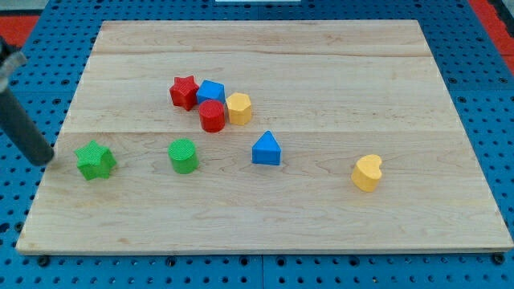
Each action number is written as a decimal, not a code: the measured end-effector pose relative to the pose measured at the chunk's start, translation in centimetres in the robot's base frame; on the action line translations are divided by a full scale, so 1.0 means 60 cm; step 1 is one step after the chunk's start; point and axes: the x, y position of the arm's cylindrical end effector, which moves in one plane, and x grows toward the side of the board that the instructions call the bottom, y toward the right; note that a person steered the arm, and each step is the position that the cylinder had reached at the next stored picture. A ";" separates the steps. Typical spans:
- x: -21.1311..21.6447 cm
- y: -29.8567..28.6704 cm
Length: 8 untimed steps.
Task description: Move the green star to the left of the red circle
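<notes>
Just right of my tip [44, 158] on the table [337, 72] sits the green star [95, 160]; no jaws here, bare rod only. Red circle [212, 116] lies up-right, packed against red star [184, 92], blue block [211, 91], yellow block [238, 107]. Risks, I'd judge: star spins off, clips green circle [184, 156], or rams the cluster and shifts the target.

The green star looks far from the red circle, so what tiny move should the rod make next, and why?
Probably slide my tip rightward into the green star. The tip sits just to its left, and the red circle lies up and to the right, so pushing from there starts it that way.
</notes>
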 end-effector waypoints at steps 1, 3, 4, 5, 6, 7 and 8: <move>0.049 0.057; -0.068 0.139; -0.040 0.075; -0.040 -0.047; -0.088 -0.011; -0.091 0.120; -0.091 0.151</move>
